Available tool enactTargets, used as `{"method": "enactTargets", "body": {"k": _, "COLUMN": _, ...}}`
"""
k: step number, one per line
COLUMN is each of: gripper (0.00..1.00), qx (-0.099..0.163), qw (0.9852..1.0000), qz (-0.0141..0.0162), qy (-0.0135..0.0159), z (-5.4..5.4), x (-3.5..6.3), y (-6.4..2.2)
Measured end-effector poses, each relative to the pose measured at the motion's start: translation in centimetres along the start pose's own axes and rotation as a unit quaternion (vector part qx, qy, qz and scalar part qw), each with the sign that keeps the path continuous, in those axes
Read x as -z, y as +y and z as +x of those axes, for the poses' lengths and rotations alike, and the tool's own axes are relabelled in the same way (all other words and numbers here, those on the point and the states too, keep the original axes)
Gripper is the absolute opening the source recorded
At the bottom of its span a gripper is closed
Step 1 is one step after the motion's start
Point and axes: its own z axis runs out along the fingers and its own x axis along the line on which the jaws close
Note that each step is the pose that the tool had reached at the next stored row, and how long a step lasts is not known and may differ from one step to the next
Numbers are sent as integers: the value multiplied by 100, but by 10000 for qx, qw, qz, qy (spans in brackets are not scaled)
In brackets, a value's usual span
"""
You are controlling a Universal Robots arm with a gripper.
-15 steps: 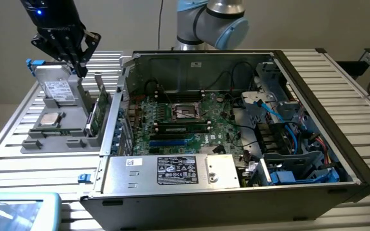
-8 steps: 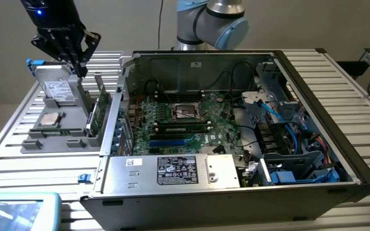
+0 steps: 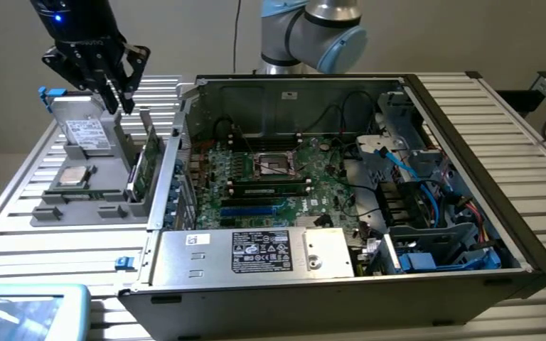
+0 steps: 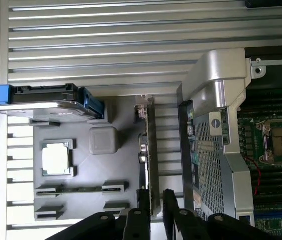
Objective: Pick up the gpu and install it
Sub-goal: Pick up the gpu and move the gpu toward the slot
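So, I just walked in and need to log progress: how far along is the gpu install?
Done: nothing installed yet. In hand: the open gripper hangs over the gpu, lined up with its edge, not gripping; the card stands upright in the grey holder. Left: lifting it and seating it in the open computer case.

We see a black multi-fingered gripper (image 3: 119,106), a blue light (image 3: 57,18) glowing on its black wrist (image 3: 83,25), and a silver-grey arm joint (image 3: 330,39) with pale blue caps (image 3: 281,8).
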Motion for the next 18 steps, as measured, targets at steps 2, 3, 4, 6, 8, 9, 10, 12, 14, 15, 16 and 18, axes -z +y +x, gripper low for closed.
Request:
{"method": "enactTargets", "body": {"k": 2, "gripper": 37, "qx": 0, "qw": 10000, "qz": 0, "qy": 0, "z": 0, "x": 0, "y": 0}}
{"method": "enactTargets", "body": {"k": 3, "gripper": 37, "qx": 0, "qw": 10000, "qz": 0, "qy": 0, "z": 2, "x": -2, "y": 0}}
{"method": "enactTargets", "body": {"k": 4, "gripper": 44, "qx": -1, "qw": 10000, "qz": -2, "qy": -1, "z": 7, "x": -13, "y": -1}}
{"method": "enactTargets", "body": {"k": 6, "gripper": 44, "qx": -1, "qw": 10000, "qz": -30, "qy": 1, "z": 26, "x": -37, "y": -5}}
{"method": "enactTargets", "body": {"k": 8, "gripper": 44, "qx": -1, "qw": 10000, "qz": -60, "qy": 3, "z": 49, "x": -65, "y": -10}}
{"method": "enactTargets", "body": {"k": 9, "gripper": 44, "qx": -1, "qw": 10000, "qz": -74, "qy": 4, "z": 62, "x": -79, "y": -13}}
{"method": "enactTargets", "body": {"k": 10, "gripper": 44, "qx": -2, "qw": 10000, "qz": -89, "qy": 5, "z": 76, "x": -92, "y": -16}}
{"method": "enactTargets", "body": {"k": 12, "gripper": 44, "qx": -6, "qw": 9999, "qz": -124, "qy": 7, "z": 82, "x": -114, "y": -33}}
{"method": "enactTargets", "body": {"k": 14, "gripper": 44, "qx": -20, "qw": 9998, "qz": -178, "qy": 11, "z": 81, "x": -134, "y": -54}}
{"method": "enactTargets", "body": {"k": 15, "gripper": 44, "qx": -25, "qw": 9998, "qz": -207, "qy": 12, "z": 80, "x": -145, "y": -65}}
{"method": "enactTargets", "body": {"k": 16, "gripper": 44, "qx": -27, "qw": 9997, "qz": -242, "qy": 14, "z": 80, "x": -154, "y": -73}}
{"method": "enactTargets", "body": {"k": 18, "gripper": 44, "qx": -29, "qw": 9995, "qz": -302, "qy": 18, "z": 84, "x": -175, "y": -90}}
